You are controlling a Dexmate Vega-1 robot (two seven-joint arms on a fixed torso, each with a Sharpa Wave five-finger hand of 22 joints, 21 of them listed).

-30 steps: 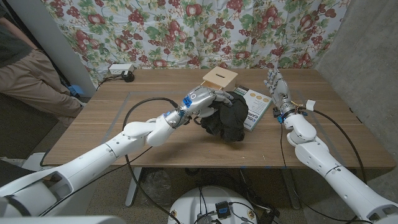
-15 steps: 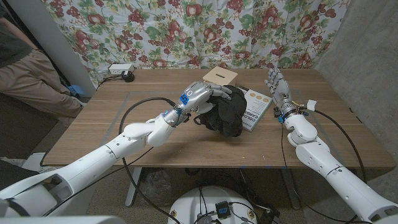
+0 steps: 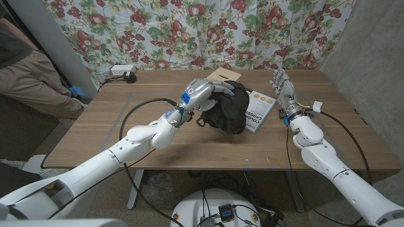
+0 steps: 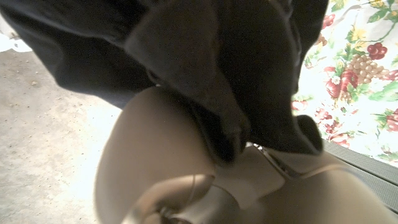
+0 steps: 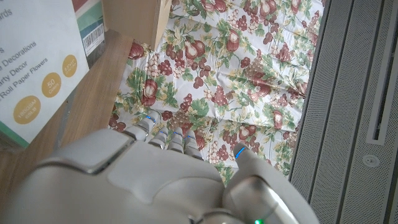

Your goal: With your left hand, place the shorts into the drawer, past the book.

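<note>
Head view: the left hand [image 3: 203,93] gripped the black shorts [image 3: 228,112] from above, fingers curled over the top of the bundle. The shorts hung bunched below the hand, lifted off the wooden table [image 3: 113,132], with the lower folds low over the table. Compared with a second earlier, hand and shorts had moved toward 12 o'clock: the bundle now covered most of the front of the small wooden drawer [image 3: 220,76], which had been plainly visible at the table's far side before. The book [image 3: 260,108] lay flat at 3 o'clock of the shorts, its left edge just under the cloth; it had not moved. The right hand [image 3: 281,90] stood upright at 3 o'clock of the book, fingers spread and holding nothing, unchanged from the earlier frames. A person's leg [image 3: 28,75] showed at the left edge, beyond the table.

Left wrist view: dark folds of the shorts [image 4: 205,68] draped over the pale hand [image 4: 186,180]; the floral curtain [image 4: 360,68] appeared at one side.

Right wrist view: the palm side of the right hand [image 5: 143,180], fingers apart and empty. The book cover [image 5: 37,68] lay on the table beside the drawer's wooden wall [image 5: 134,22], with the floral curtain [image 5: 217,74] behind.
</note>
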